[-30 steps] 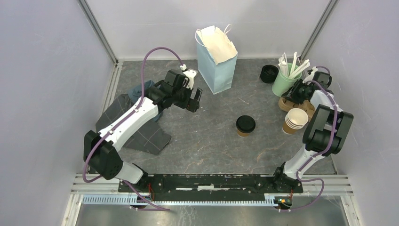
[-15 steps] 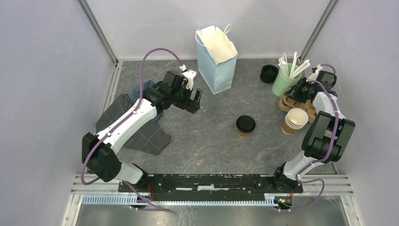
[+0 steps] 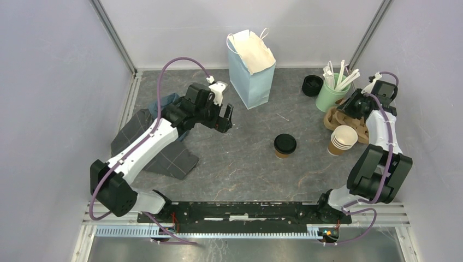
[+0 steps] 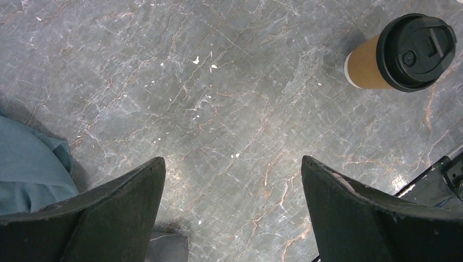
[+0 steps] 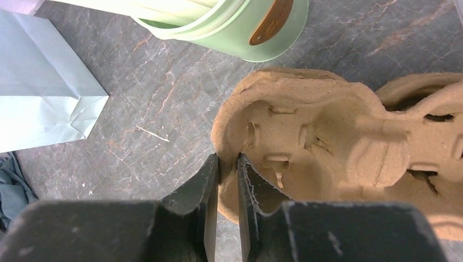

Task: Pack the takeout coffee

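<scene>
On the grey marbled bench the black-lidded brown kraft paper cup stands unpacked, the right gripper pinching the rim of the brown pulp cup carrier, the left gripper gaping empty.

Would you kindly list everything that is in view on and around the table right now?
coffee: 1, brown cup with black lid, table centre, upright
bag: 1, pale blue, rear centre, top open
black round item: 1, black, rear right, left of green cup
green cup: 1, green, rear right
utensils: several, white, standing in green cup
carrier: 1, brown pulp, right side
cup stack: 1, brown, cream rims, beside carrier
grey cloth: 1, checked, left side
teal cloth: 1, left side
table: 1, grey marbled
left end effector: black, open over bare table
right end effector: black, closed on carrier's rim
</scene>
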### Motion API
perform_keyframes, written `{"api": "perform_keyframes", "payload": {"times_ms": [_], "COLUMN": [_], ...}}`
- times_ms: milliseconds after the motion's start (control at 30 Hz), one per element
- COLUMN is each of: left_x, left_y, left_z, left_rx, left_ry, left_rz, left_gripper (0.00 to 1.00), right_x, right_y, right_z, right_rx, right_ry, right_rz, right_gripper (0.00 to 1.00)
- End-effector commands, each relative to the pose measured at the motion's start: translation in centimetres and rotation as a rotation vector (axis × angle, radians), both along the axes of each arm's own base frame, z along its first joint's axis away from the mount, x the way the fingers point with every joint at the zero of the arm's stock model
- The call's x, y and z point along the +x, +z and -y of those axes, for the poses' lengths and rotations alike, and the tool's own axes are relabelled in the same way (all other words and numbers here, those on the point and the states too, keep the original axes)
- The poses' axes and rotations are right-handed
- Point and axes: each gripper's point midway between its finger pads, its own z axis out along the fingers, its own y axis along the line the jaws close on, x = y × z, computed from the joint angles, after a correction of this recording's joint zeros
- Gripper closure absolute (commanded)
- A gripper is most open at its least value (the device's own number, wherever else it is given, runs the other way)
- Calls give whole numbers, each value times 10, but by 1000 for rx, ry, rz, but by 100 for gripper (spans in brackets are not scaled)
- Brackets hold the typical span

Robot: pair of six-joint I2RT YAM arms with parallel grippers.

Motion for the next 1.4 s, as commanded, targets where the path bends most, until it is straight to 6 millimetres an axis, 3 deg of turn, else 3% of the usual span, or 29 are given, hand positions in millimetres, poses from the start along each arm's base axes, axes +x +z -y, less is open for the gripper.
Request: {"api": "perform_keyframes", "payload": {"times_ms": [0,233,367,433,700,767,900,1000,1100,1267,1367], "left_x": [-2,0,2,2,-1,-6,-17,-21,-15,-5,-3], "left_y": [20,24,27,28,51,56,53,46,41,40,36], "left_z": [3,-1,0,1,7,7,2,-2,-1,16,20], "left_rx": [-62,-48,-59,-70,-166,-185,-170,-142,-113,-142,-144], "left_ry": [-23,-6,14,21,69,67,52,34,24,-17,-26], "left_rz": [60,70,66,59,44,41,20,21,19,8,2], "left_gripper": [0,0,0,0,0,0,0,0,0,0,0], "right_x": [-11,-16,-12,-7,1,4,12,16,19,17,13], "right_y": [27,70,94,96,76,74,51,31,11,-23,-33], "right_z": [6,10,6,-1,-9,-20,-53,-79,-84,-107,-102], "right_rx": [-66,-161,-218,-229,-436,-452,-385,-348,-355,-404,-485], "right_ry": [-37,-50,-40,-18,26,59,188,300,312,395,378], "right_rz": [37,73,105,103,-91,-93,-84,-68,-95,-211,-270], "right_gripper": [79,79,80,80,84,84,78,64,53,44,42]}}
